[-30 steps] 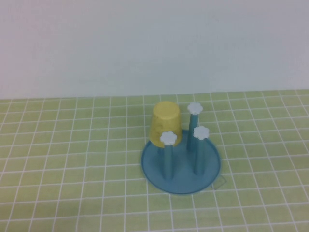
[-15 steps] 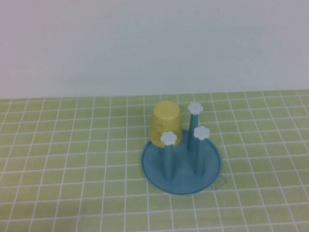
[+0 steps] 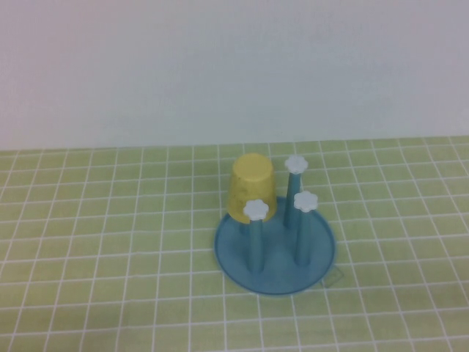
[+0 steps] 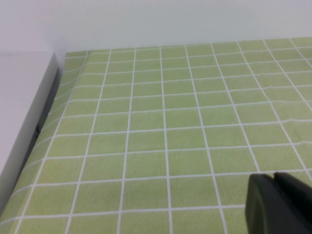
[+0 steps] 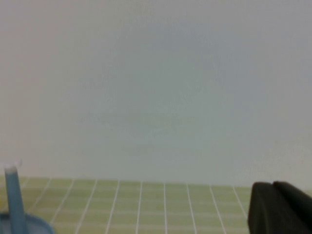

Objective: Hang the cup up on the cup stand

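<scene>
The yellow cup (image 3: 252, 188) sits upside down over the back-left post of the blue cup stand (image 3: 275, 253) in the high view. Three white flower caps show on the other posts. No arm shows in the high view. My left gripper (image 4: 274, 176) is shut and empty over bare green cloth, away from the stand. My right gripper (image 5: 273, 185) is shut and empty, held above the table facing the back wall. One blue post (image 5: 13, 204) and part of the stand's base show at the edge of the right wrist view.
The table wears a green cloth with a white grid (image 3: 110, 242). A pale wall (image 3: 234, 66) stands behind it. A white ledge (image 4: 22, 112) borders the cloth's edge in the left wrist view.
</scene>
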Controlling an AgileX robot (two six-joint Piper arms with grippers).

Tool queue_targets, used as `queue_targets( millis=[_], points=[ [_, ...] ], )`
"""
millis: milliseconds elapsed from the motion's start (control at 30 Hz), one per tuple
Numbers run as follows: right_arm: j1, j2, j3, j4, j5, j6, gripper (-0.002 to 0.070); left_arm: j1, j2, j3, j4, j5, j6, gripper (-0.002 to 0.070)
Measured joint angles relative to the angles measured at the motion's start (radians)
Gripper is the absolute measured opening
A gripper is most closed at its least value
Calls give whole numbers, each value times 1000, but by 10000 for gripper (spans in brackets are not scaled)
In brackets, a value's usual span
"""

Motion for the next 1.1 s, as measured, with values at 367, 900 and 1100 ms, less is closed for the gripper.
queue_targets(
  millis=[367,900,1100],
  points=[
    [0,-64,139,147,160,-112,-1,0,0,0,0,0,0,-2],
    [-11,-65,140,366,311,-276,-1,0,2,0,0,0,0,-1],
    [-33,-65,138,311,313,-181,-1,0,2,0,0,0,0,-1]
  ],
)
